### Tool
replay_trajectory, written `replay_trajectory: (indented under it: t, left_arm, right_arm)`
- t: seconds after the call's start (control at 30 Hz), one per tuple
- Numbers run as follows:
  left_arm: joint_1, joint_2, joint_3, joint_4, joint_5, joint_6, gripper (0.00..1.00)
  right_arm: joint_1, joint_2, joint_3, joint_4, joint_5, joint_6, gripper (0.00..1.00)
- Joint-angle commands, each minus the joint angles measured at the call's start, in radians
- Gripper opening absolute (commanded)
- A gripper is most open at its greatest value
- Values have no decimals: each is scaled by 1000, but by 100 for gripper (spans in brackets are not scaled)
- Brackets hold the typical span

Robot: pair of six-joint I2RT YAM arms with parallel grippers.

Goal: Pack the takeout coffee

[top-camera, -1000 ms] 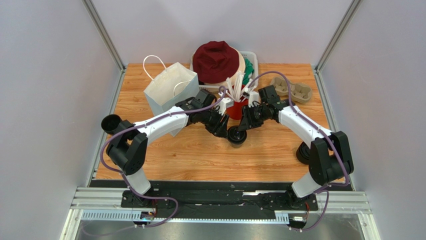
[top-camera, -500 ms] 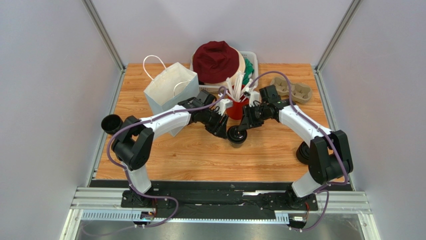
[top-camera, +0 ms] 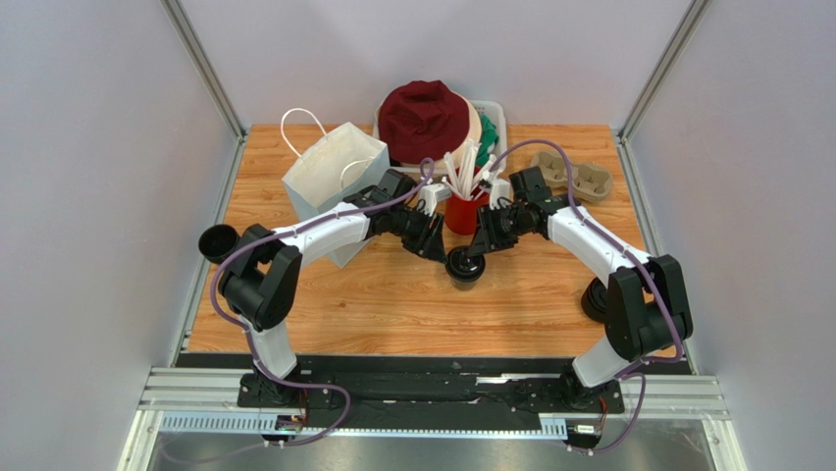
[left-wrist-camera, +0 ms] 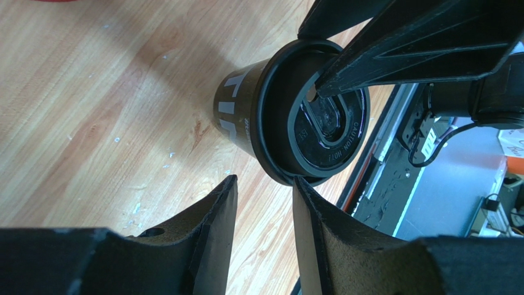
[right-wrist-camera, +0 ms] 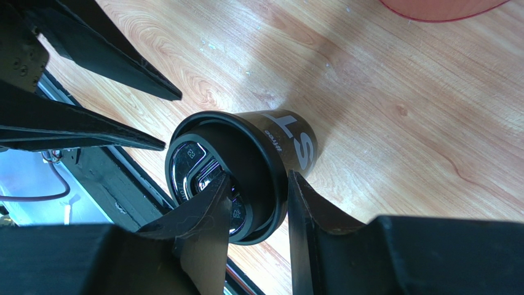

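Observation:
The takeout coffee (top-camera: 464, 265), a dark cup with white letters and a black lid, stands on the wooden table in front of the red cup (top-camera: 463, 212). My right gripper (top-camera: 478, 251) is shut on the rim of its lid: in the right wrist view (right-wrist-camera: 258, 179) one finger lies on the lid top and the other outside the rim of the cup (right-wrist-camera: 289, 144). My left gripper (top-camera: 435, 247) is open and empty just left of the cup. In the left wrist view (left-wrist-camera: 264, 182) its fingertips sit beside the lid (left-wrist-camera: 320, 123).
A white paper bag (top-camera: 329, 172) stands at the back left. The red cup holds white straws. A basket with a maroon hat (top-camera: 424, 118) is behind it, a cardboard cup carrier (top-camera: 579, 179) at back right. A black lidless cup (top-camera: 218, 242) is at far left, a black ringed item (top-camera: 595, 299) at right.
My left gripper has shifted and turned only slightly beside the cup, and its arm has swung. The right gripper and the cup have stayed in place.

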Motion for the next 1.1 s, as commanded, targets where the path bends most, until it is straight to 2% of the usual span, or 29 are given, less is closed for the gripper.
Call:
replay_trajectory:
  t: [0.0,0.23,0.57,1.07]
  left_arm:
    - [-8,15,30,36,31,-22,47]
    - [-30,32,31,20,-16,-1,46]
    - [-60,81,47,-76,-166,71,41]
    - [-97,145,18,-101,-225,93,38]
  right_arm:
    - [-3,33,-30,-23,116,-53,33]
    - [-5,33,-30,-23,113,-53,33]
    - [-5,33,-37,-36,133,-53,32]
    - [-5,12,-72,-66,206,-107,32]
